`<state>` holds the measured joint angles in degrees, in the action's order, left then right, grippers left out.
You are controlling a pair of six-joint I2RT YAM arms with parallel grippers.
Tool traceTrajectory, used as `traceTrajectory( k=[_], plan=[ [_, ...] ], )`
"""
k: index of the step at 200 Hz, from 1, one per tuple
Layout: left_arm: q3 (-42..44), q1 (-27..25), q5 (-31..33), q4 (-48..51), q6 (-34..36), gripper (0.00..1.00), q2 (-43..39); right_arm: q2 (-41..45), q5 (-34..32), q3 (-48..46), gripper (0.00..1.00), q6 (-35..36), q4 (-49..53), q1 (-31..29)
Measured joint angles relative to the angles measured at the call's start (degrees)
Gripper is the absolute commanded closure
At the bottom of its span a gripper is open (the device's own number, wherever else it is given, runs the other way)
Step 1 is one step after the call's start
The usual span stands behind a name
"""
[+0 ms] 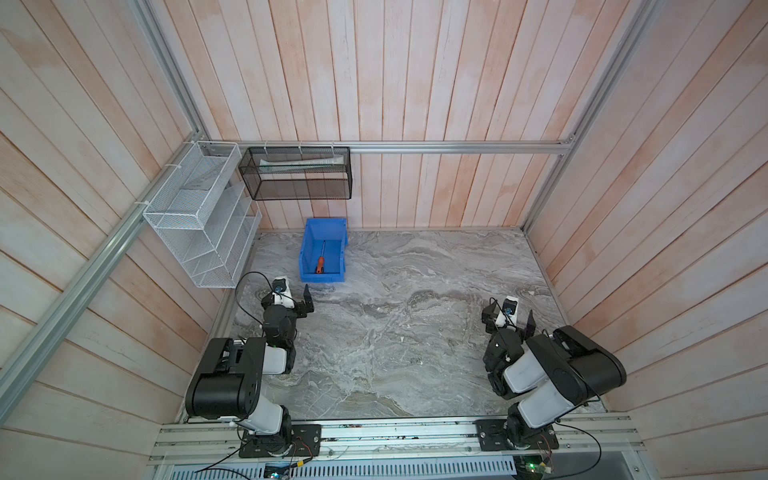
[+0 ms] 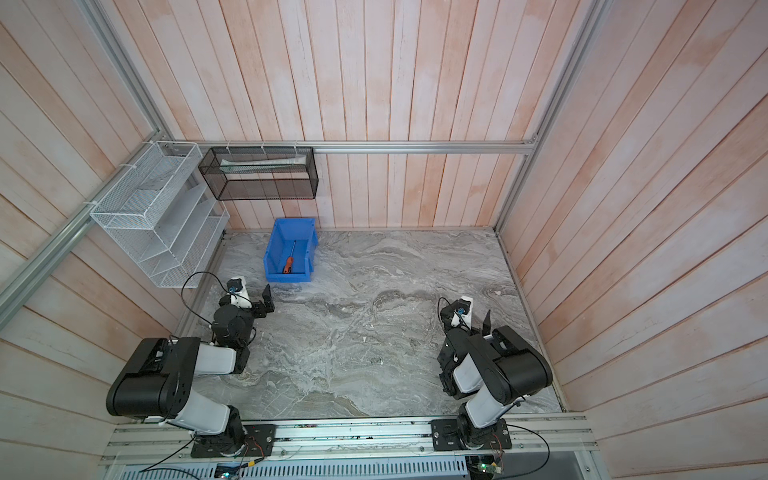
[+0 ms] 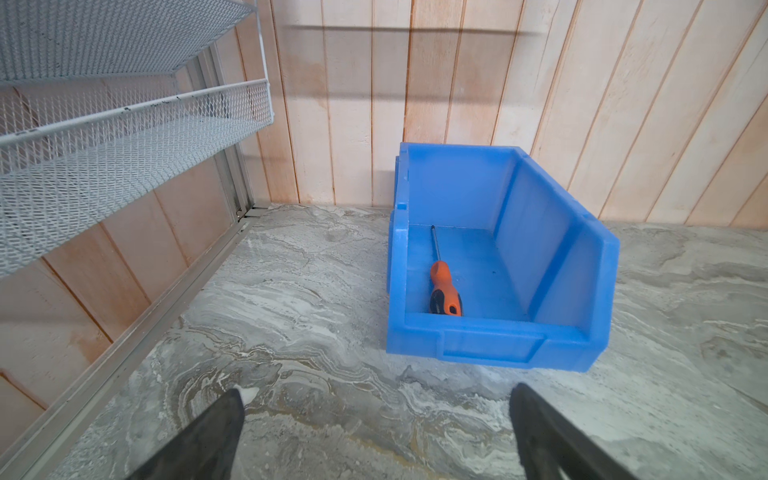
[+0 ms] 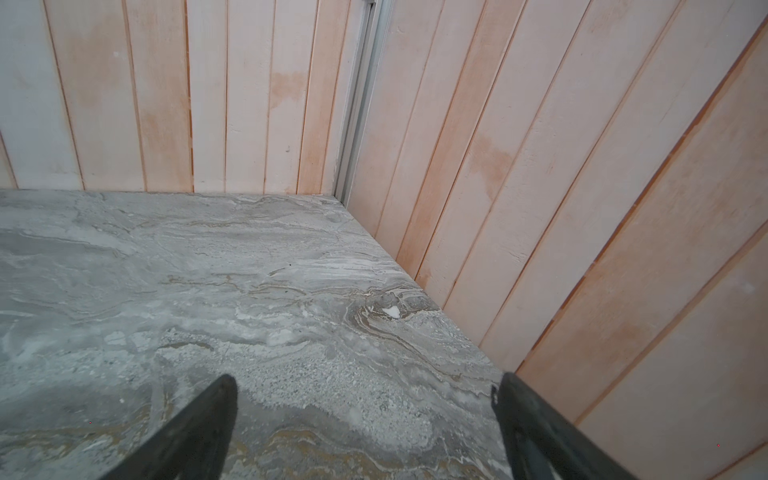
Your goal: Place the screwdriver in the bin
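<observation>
The screwdriver (image 1: 320, 259) (image 2: 289, 262) (image 3: 442, 286) has an orange handle with a black end and a thin silver shaft. It lies flat on the floor of the blue bin (image 1: 320, 277) (image 2: 286, 276) (image 3: 490, 343), with its handle toward the low front lip. The bin stands against the back wall on the left. My left gripper (image 1: 293, 293) (image 2: 253, 293) (image 3: 378, 390) hangs open and empty just in front of the bin, apart from it. My right gripper (image 1: 511, 311) (image 2: 465, 313) (image 4: 365, 380) is open and empty near the right wall, over bare tabletop.
A white wire rack (image 1: 199, 224) (image 3: 124, 137) hangs on the left wall, close to the left arm. A black mesh basket (image 1: 297, 174) hangs on the back wall above the bin. The grey marble tabletop (image 1: 415, 324) is walled by wood panels on three sides.
</observation>
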<state>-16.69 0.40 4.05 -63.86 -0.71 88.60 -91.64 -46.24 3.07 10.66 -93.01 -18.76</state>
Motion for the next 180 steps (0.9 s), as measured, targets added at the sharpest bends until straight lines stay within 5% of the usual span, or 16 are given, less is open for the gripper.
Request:
traceTrajectory(
  k=[30,58,82,180],
  plan=[
    [0.00,0.24,-0.72,0.07,-0.17,0.00,0.00,3.21,7.23,0.24,0.02,-3.34,0.70,3.89],
    [0.00,0.35,-0.87,0.07,-0.42,0.00,0.00,3.45,18.45,5.64,0.02,-9.11,8.13,13.46],
    [0.00,0.35,-0.90,0.07,-0.42,0.00,0.00,3.17,23.21,8.20,0.02,-11.21,11.39,14.25],
    [0.00,0.35,-1.09,0.07,-0.42,0.00,0.00,3.13,26.25,8.15,0.02,-12.66,16.04,14.19]
  ],
)
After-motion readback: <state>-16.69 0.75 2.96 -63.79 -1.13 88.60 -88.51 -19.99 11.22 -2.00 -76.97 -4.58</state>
